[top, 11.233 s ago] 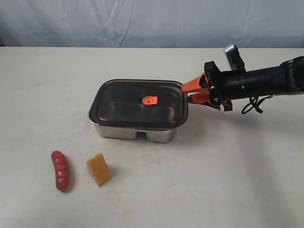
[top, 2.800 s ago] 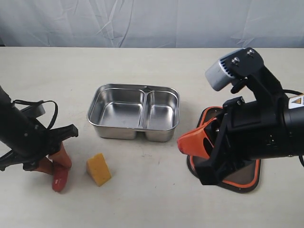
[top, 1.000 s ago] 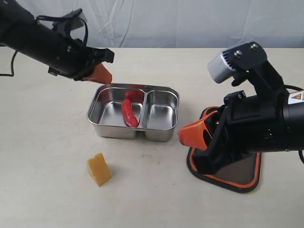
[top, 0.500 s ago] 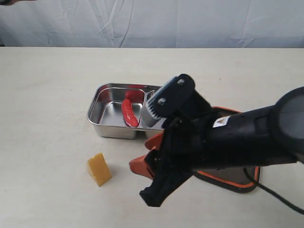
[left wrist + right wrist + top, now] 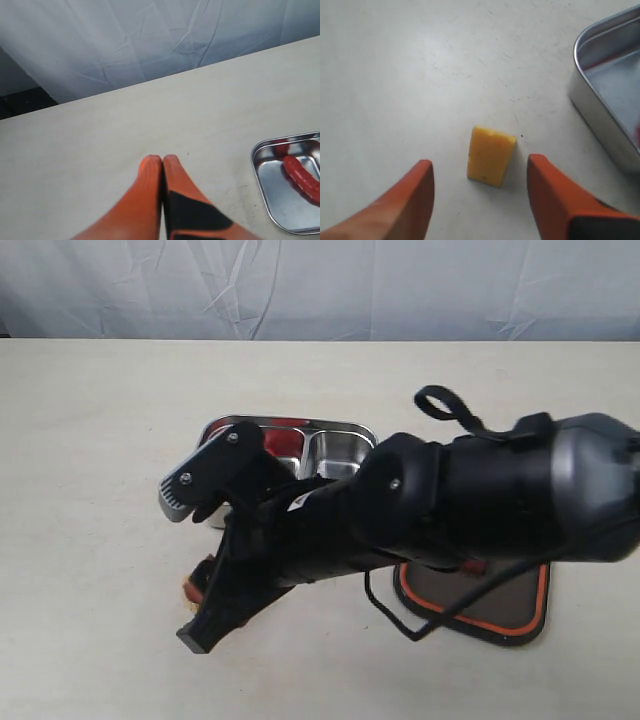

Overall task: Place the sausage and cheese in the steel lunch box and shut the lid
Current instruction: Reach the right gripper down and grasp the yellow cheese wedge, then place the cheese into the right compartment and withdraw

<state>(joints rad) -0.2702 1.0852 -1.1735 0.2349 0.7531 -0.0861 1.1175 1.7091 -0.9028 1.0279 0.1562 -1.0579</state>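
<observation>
Red ribbed sausage point(image 5: 302, 177) sits in the shiny steel lunch box point(image 5: 279, 196). At its seven o'clock, right pincer point(image 5: 481, 167) gapes empty, flanking the yellow cheese wedge point(image 5: 490, 156): lower, then squeeze. Left pincer point(image 5: 163, 161) closed, empty.

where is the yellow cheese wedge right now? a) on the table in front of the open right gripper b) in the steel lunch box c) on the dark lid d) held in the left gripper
A: the right wrist view shows the yellow-orange wedge of cheese lying untouched on the pale table, before the open right gripper.
</observation>
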